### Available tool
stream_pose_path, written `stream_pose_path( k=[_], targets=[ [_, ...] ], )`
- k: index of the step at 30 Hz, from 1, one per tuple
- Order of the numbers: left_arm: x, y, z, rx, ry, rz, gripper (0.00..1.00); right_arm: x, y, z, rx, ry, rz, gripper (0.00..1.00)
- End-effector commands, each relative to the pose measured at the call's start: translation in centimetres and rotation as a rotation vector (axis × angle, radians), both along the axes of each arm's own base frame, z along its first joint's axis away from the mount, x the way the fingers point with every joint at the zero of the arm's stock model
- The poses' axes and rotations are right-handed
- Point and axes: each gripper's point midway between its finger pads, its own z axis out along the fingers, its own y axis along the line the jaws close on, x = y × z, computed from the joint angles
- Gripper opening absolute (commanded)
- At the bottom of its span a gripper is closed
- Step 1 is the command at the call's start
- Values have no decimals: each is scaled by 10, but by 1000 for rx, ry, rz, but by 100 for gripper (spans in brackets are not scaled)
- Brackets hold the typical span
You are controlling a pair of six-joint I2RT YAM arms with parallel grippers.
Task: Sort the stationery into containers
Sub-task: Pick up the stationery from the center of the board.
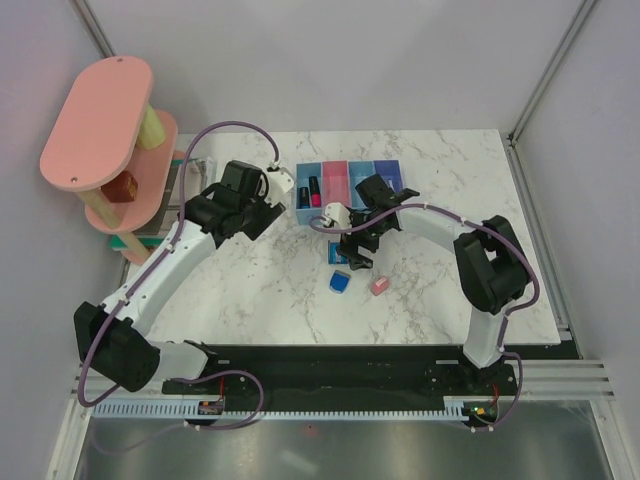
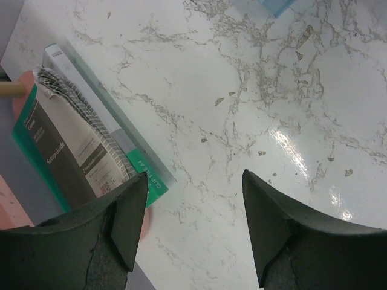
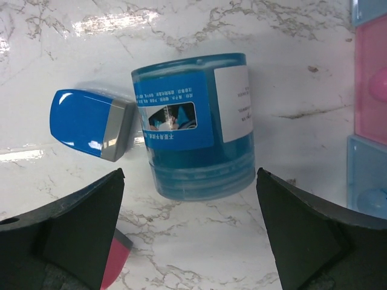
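Observation:
The containers (image 1: 347, 184) are four joined bins at the table's back middle. Two black markers (image 1: 308, 190), one with a pink cap and one with a blue cap, stand in the leftmost light blue bin. My right gripper (image 1: 357, 250) (image 3: 190, 229) is open just above the table. The round blue roll (image 3: 193, 127) lies on its side just beyond the fingertips, untouched. The blue wedge block (image 1: 340, 283) (image 3: 91, 124) is beside the roll. The pink eraser (image 1: 379, 286) (image 3: 112, 266) lies by the left fingertip. My left gripper (image 1: 222, 215) (image 2: 193, 217) is open and empty over bare marble. A thin white item, perhaps a pen, shows in the dark blue bin.
A pink tiered shelf tower (image 1: 105, 135) stands at the far left. Booklets and a green clip file (image 2: 72, 145) lie at its foot, close to my left gripper. Edges of the pink (image 3: 370, 78) and light blue (image 3: 366, 175) bins show at the right of the right wrist view.

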Motion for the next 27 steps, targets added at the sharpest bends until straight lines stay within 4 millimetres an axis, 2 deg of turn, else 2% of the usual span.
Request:
stream_pose_path(
  k=[1, 7, 17, 19, 22, 27],
  targets=[
    [-1, 9, 14, 27, -34, -15, 71, 7, 19, 5, 54, -25, 31, 97],
    [1, 10, 19, 21, -43, -4, 71, 6, 18, -7, 38, -10, 28, 90],
    [-1, 8, 19, 3, -38, 0, 72, 8, 14, -11, 22, -27, 10, 78],
    [0, 8, 20, 1, -39, 3, 72, 10, 15, -5, 29, -37, 5, 75],
    [-1, 8, 19, -5, -37, 3, 72, 10, 15, 5, 35, -59, -1, 67],
    [-2, 5, 18, -20, -31, 2, 72, 8, 13, 23, 37, -89, 1, 63]
  ],
)
